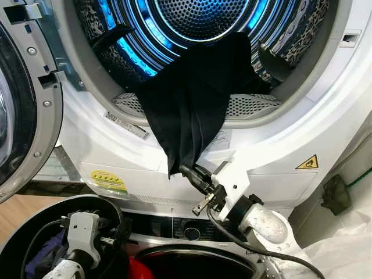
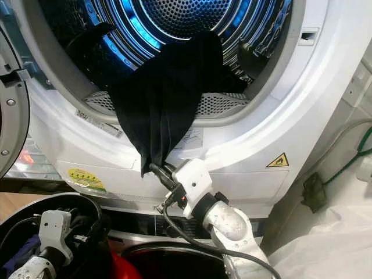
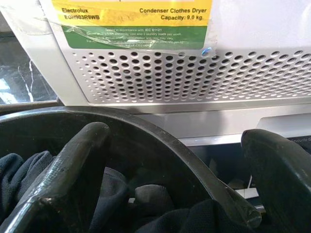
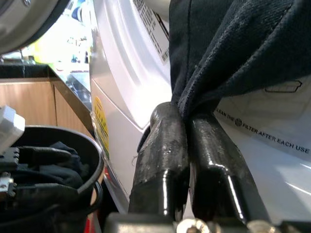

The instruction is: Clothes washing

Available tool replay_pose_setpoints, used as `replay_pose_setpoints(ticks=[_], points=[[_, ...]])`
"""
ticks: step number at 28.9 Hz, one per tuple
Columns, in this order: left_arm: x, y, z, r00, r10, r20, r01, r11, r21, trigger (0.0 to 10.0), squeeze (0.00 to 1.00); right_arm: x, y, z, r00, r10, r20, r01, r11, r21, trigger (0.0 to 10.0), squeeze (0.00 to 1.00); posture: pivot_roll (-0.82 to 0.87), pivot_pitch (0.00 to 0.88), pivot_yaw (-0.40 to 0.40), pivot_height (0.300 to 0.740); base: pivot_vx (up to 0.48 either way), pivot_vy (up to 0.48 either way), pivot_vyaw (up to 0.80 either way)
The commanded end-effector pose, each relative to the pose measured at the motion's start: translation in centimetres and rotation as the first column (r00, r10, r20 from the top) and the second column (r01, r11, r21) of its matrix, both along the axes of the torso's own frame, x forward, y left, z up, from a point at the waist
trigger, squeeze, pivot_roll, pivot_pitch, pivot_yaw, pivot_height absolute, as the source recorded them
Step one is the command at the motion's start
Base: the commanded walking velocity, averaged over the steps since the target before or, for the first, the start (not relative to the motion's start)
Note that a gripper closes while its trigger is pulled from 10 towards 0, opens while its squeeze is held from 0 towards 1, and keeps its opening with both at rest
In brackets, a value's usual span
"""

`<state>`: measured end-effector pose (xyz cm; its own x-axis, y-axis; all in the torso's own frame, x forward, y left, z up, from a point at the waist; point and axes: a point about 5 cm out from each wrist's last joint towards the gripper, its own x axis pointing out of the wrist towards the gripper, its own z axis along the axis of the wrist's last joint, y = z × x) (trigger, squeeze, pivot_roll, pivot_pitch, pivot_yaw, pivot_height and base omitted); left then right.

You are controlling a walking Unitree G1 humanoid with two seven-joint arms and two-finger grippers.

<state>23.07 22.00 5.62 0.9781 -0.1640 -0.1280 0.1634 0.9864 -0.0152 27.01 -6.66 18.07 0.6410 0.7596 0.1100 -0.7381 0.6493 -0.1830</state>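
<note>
A black cloth [image 1: 195,99] hangs out of the open dryer [image 1: 302,122], its upper part spread over the lip of the blue-lit drum [image 1: 192,23] and its lower part narrowing to a point below the door opening. Its long axis runs from the drum mouth down the white front panel, slanting slightly toward the robot's left at the bottom, so the tip points downward. The right gripper [image 1: 192,173] has its two black fingers [image 4: 163,160] clenched on that lower tip; in the right wrist view the fabric is pinched between them just in front of the dryer's panel. The right arm reaches up from below on the robot's right, a black cable looping from its wrist. The left gripper [image 3: 170,179] sits low, at a black basket [image 1: 23,226] on the robot's left, below the dryer's yellow sticker [image 1: 107,180]. Its fingers [image 3: 73,170] are spread apart and grasp nothing, one on either side of the basket's rim, with dark clothes [image 3: 29,170] lying inside. The dryer door [image 1: 23,99] stands swung open at the robot's left. Below the dryer, the top of a second machine [image 1: 192,232] shows, with something red [image 1: 139,270] beside the basket.
</note>
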Motion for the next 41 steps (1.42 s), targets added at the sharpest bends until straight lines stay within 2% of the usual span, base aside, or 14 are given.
replay_pose_setpoints(ticks=[1,4,8,14,17,21,22,28,31,32,33,35,36,41], points=[[0.0,0.1,-0.2,1.000,0.003,-0.009,-0.003,1.000,0.005,10.0,0.00,-0.1,0.4,1.9,0.997,0.066,0.045,-0.069,0.996,0.061,0.0,0.00,0.06,0.000,0.069,0.740,0.000,0.000,0.00],[0.0,-0.1,-0.2,1.000,-0.003,-0.009,0.003,1.000,0.003,10.0,0.00,-1.2,0.8,5.5,0.964,0.244,0.107,-0.262,0.938,0.228,0.0,0.00,0.05,0.000,0.073,0.740,0.000,0.000,0.00],[0.0,-0.2,-0.2,1.000,-0.004,-0.009,0.004,1.000,-0.001,10.0,0.00,-2.1,-0.2,8.8,0.886,0.406,0.222,-0.458,0.841,0.287,0.0,0.00,0.05,0.000,0.071,0.740,0.000,0.000,0.00],[0.2,-0.1,-0.2,1.000,-0.003,-0.006,0.003,1.000,0.001,10.0,0.00,-1.3,-0.5,11.8,0.791,0.512,0.334,-0.599,0.760,0.253,0.0,0.00,0.05,0.000,0.075,0.740,0.000,0.000,0.00],[0.5,-0.2,-0.2,1.000,-0.009,-0.005,0.009,1.000,0.001,10.0,0.00,-0.3,1.4,13.8,0.733,0.553,0.397,-0.655,0.731,0.191,0.0,0.00,0.03,0.000,0.082,0.740,0.000,0.000,0.00],[0.8,-0.3,-0.1,1.000,-0.017,-0.001,0.017,1.000,0.004,10.0,0.00,1.0,4.0,15.2,0.714,0.564,0.415,-0.667,0.728,0.159,0.0,0.00,0.04,0.000,0.080,0.740,0.000,0.000,0.00],[0.9,-0.3,0.0,1.000,-0.015,0.005,0.015,1.000,0.005,10.0,0.00,2.6,6.5,16.3,0.729,0.548,0.411,-0.643,0.753,0.137,0.0,0.00,0.04,0.000,0.079,0.740,0.000,0.000,0.00],[0.9,-0.2,0.0,1.000,-0.007,0.010,0.007,1.000,0.006,10.0,0.00,5.2,12.3,17.9,0.798,0.471,0.377,-0.493,0.869,-0.043,0.0,0.00,0.06,0.000,0.066,0.740,0.000,0.000,0.00],[0.9,-0.1,0.0,1.000,-0.006,0.008,0.006,1.000,0.009,10.0,0.00,5.6,13.3,18.6,0.824,0.439,0.358,-0.456,0.889,-0.041,0.0,0.00,0.06,0.000,0.066,0.740,0.000,0.000,0.00],[0.8,-0.2,0.0,1.000,-0.003,0.009,0.003,1.000,0.009,10.0,0.00,6.7,13.8,19.7,0.878,0.322,0.353,-0.320,0.945,-0.068,0.0,0.00,0.07,0.000,0.057,0.740,0.000,0.000,0.00],[0.8,-0.2,0.0,1.000,-0.003,0.009,0.003,1.000,0.009,10.0,0.00,6.7,13.8,19.7,0.878,0.322,0.353,-0.320,0.945,-0.068,0.0,0.00,0.07,0.000,0.057,0.740,0.000,0.000,0.00],[0.8,-0.2,-0.1,1.000,0.001,0.013,-0.001,1.000,0.007,10.0,0.00,8.5,13.2,21.0,0.924,0.094,0.370,-0.066,0.994,-0.088,0.0,0.00,0.08,0.000,0.048,0.740,0.000,0.000,0.00],[0.8,-0.2,-0.1,1.000,0.002,0.013,-0.002,1.000,0.007,10.0,0.00,8.7,13.0,21.2,0.925,0.061,0.375,-0.031,0.996,-0.086,0.0,0.00,0.08,0.000,0.048,0.740,0.000,0.000,0.00],[0.6,-0.2,-0.2,1.000,0.008,0.013,-0.008,1.000,0.008,10.0,0.00,10.9,8.7,24.5,0.850,-0.323,0.416,0.338,0.940,0.039,0.0,0.00,0.11,0.000,0.034,0.740,0.000,0.000,0.00]])
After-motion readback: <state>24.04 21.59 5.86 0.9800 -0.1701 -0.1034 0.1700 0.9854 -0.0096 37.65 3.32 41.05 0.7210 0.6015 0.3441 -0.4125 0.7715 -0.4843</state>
